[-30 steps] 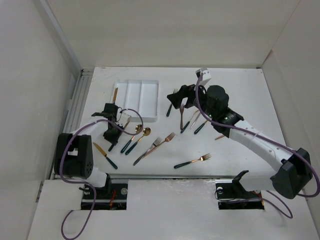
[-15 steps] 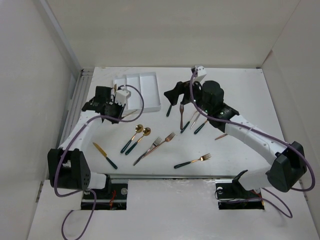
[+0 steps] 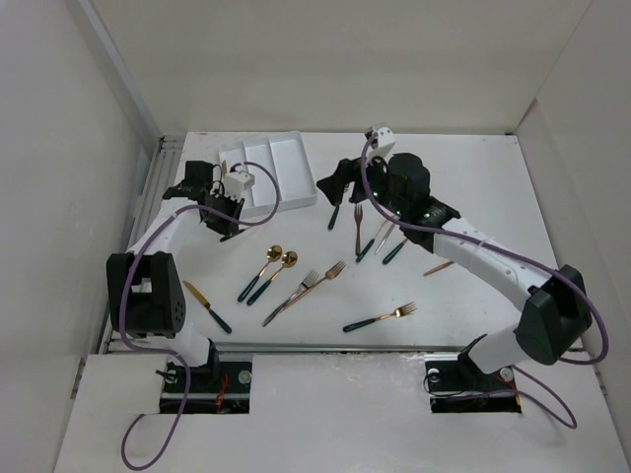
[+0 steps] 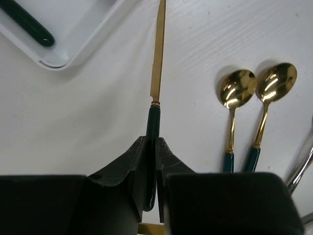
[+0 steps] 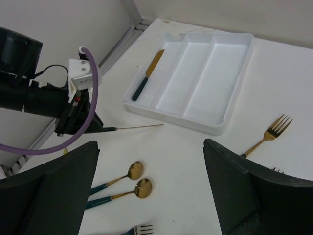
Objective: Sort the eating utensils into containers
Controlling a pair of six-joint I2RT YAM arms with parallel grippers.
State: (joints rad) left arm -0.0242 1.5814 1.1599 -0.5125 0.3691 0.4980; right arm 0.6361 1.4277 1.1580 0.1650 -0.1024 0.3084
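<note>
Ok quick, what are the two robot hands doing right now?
Left gripper: closed on a green-handled knife.
Right gripper: open, holding nothing.

The whole table [image 3: 463, 168] is seen from high above and behind. The left wrist view is held close, the right farther back — the tray [image 5: 205, 83] and two spoons [image 4: 237, 88] are shared by all.
</note>
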